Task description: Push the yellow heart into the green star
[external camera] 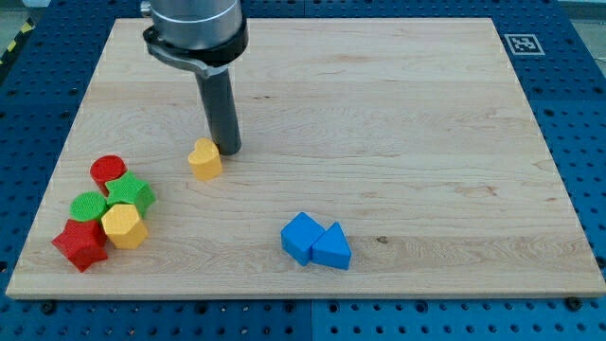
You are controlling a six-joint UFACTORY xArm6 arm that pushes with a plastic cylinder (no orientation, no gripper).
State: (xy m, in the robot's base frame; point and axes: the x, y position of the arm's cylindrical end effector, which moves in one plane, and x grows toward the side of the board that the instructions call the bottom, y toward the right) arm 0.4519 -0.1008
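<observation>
The yellow heart [204, 159] lies left of the board's middle. My tip [228, 150] stands right beside it, at its upper right, touching or nearly touching it. The green star [131, 192] sits in a cluster at the view's lower left, well to the lower left of the heart.
The cluster also holds a red cylinder [108, 170], a green cylinder [90, 206], a yellow hexagon [124, 225] and a red star [80, 243]. A blue cube [301, 236] and a blue triangle [331, 247] lie together at the bottom centre. A marker tag [521, 43] is at the board's top right corner.
</observation>
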